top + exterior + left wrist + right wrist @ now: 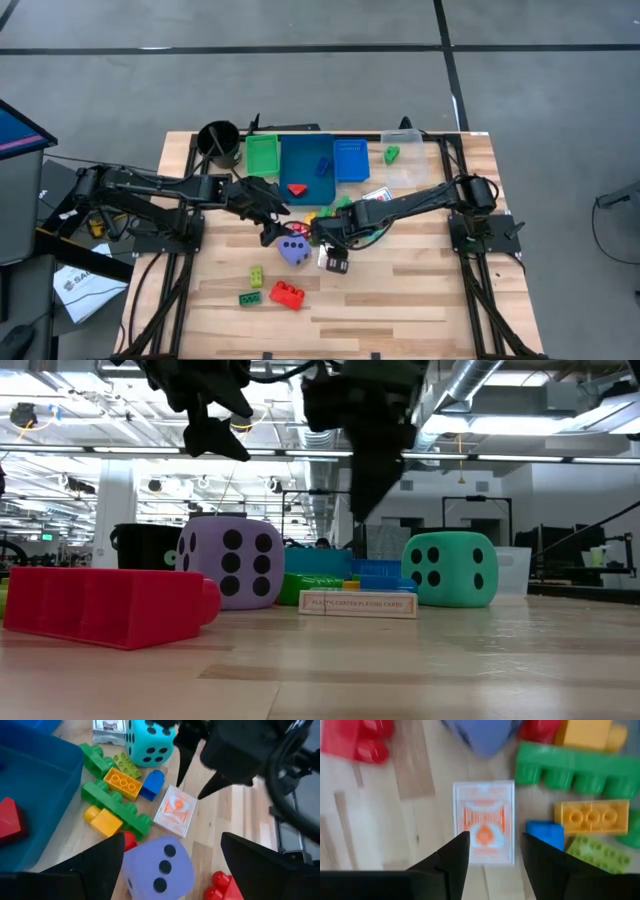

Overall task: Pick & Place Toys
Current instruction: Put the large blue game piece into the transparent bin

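Note:
My left gripper [272, 232] is open and hangs above the purple dotted dice [159, 865], with one finger on either side of it and clear of it. My right gripper [495, 836] is open and points down over the orange-backed card pack [484, 822], which lies flat on the table; the low view shows its fingertips [360, 500] well above the pack [358, 603]. A teal dice [149, 742] and a cluster of green, yellow, orange, blue and red bricks [116, 795] rest on the table beside the pack.
A blue tray [300, 152] holds a red and a blue brick. A green tray [262, 155], a small blue tray [351, 158], a clear tray [408, 170] with a green brick and a black cup [219, 140] line the far edge. Loose red [287, 294], green and yellow-green bricks lie nearer.

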### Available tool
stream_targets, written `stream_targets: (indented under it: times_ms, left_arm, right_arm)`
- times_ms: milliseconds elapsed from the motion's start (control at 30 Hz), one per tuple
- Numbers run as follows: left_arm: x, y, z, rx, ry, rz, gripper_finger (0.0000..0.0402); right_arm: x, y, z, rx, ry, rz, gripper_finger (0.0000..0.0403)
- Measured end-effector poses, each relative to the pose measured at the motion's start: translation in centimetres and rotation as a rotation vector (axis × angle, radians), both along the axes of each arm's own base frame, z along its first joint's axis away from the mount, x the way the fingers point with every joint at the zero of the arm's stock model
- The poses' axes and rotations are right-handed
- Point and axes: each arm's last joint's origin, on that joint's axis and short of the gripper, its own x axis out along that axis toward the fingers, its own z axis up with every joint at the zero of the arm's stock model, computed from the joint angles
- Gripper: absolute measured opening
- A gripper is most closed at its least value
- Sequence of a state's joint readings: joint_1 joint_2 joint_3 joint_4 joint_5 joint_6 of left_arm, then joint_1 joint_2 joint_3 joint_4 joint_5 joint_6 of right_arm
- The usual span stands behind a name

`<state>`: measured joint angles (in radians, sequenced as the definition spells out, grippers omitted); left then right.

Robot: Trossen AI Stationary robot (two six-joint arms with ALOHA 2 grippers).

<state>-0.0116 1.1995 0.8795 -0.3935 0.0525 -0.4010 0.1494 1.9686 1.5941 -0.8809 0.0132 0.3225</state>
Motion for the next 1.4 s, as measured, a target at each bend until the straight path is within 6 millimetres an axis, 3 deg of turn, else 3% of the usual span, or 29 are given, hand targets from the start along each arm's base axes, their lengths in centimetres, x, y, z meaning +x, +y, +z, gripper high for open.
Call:
stream_targets:
  times_ms: [267,633,1033,1400]
  left_arm:
    - [-3.6,0.0,0.0,0.083,0.191,-0.113,0.0324]
    - [-8.6,0.4,1.5,0.135,0.059,-0.01,0.0324]
    - [-9.6,0.4,1.4,0.091,0.0,0.037,0.0324]
    - [-9.3,0.4,1.3,0.069,-0.003,0.058,0.0324]
  right_arm:
    - [0.1,-1.2,-0.1,-0.009,0.009,-0.015,0.0172]
    - [-0.2,-1.8,-0.9,0.007,0.027,-0.005,0.0173]
    - [-1.0,-2.2,-2.5,0.013,0.093,0.016,0.0201]
    - [-0.8,-4.5,-2.7,0.004,0.078,-0.038,0.0212]
